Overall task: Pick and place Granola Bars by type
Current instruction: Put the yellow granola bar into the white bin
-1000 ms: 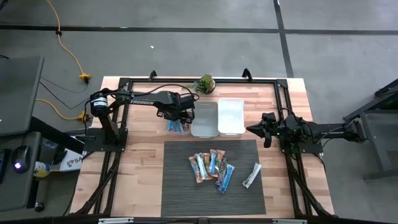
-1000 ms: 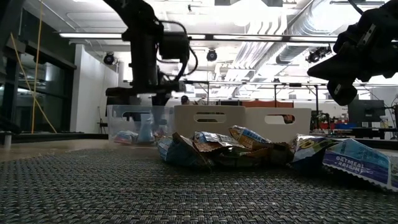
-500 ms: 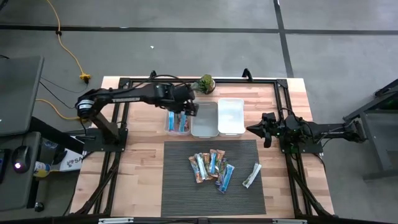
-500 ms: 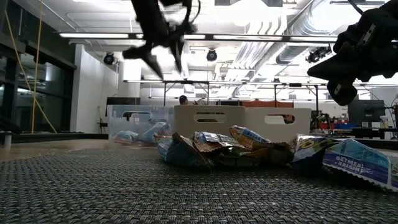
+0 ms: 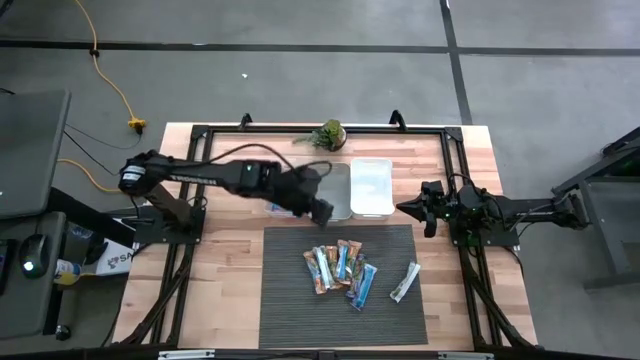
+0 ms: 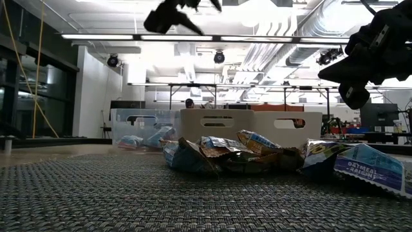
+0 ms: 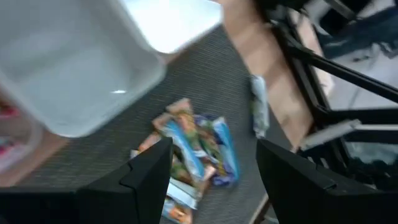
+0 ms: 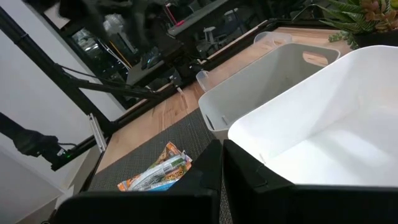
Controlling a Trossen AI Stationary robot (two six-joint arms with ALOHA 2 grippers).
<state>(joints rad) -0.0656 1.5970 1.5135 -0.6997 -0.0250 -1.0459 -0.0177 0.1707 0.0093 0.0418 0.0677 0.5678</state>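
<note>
**Left arm heads back to the bars, empty**

The granola bars (image 5: 342, 266) lay heaped at the middle of the dark mat (image 5: 290, 300), one pale bar (image 5: 404, 282) apart toward its right edge. The left gripper (image 5: 322, 212), fingers wide and holding nothing, had swung from the leftmost bin (image 5: 283, 197) to the mat's back edge, so one drop looked done. The right gripper (image 5: 428, 212) waited shut beside the bins.
</note>
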